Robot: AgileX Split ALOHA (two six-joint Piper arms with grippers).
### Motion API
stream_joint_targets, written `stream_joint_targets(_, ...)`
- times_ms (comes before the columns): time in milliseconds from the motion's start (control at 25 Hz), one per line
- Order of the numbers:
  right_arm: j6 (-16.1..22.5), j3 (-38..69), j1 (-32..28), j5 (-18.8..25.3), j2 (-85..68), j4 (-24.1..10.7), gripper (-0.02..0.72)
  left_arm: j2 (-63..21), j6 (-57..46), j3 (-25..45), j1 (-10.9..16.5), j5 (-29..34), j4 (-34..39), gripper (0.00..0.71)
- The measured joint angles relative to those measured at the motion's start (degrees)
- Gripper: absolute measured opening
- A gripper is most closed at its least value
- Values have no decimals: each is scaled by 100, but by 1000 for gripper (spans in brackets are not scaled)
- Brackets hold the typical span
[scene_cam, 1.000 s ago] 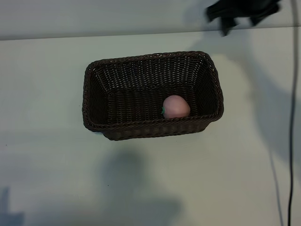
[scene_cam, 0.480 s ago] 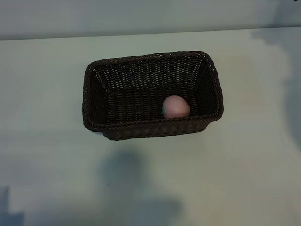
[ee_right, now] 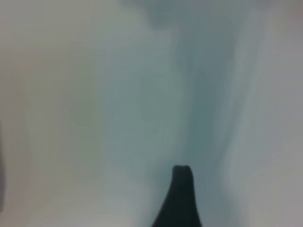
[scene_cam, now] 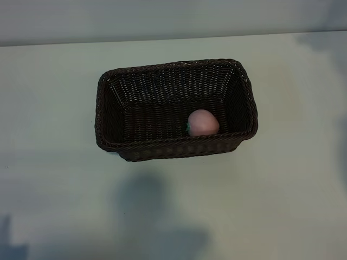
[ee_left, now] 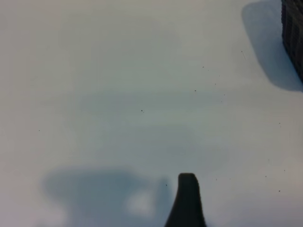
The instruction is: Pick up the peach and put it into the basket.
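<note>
The pale-pink peach (scene_cam: 203,122) lies inside the dark-brown woven basket (scene_cam: 162,146), against its near wall toward the right end. Neither arm shows in the exterior view. In the left wrist view a single dark fingertip (ee_left: 187,182) of my left gripper hangs over bare white table, with a corner of the basket (ee_left: 293,33) at the picture's edge. The right wrist view shows one dark fingertip (ee_right: 182,175) of my right gripper over blurred pale surface. Nothing is held beside either finger; both grippers stand open.
The white table (scene_cam: 282,206) spreads round the basket on every side. A pale wall (scene_cam: 162,19) runs behind its far edge. Soft shadows lie on the table in front of the basket and at the far right.
The right arm's dark gripper and its cable, at the exterior view's top right and right edge one second ago, have left the picture. Basket and peach have not moved.
</note>
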Motion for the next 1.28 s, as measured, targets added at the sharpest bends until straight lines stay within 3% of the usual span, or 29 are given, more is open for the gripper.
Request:
stream_joint_targets(440,3,2031,0,5,-3572,-48,594,0,-13,0,0,0,0,594)
stream_joint_targets(720,12,3535,0,24,-5833,185,580,0,-13,0,0,0,0,594)
stream_joint_targets(1120,266,4900,0,29,-7988,290,575,0,-13,0,0,0,0,594)
stream_joint_targets(1280,266,5388,0,-262,-8713,290,573,0,-13,0,0,0,0,594)
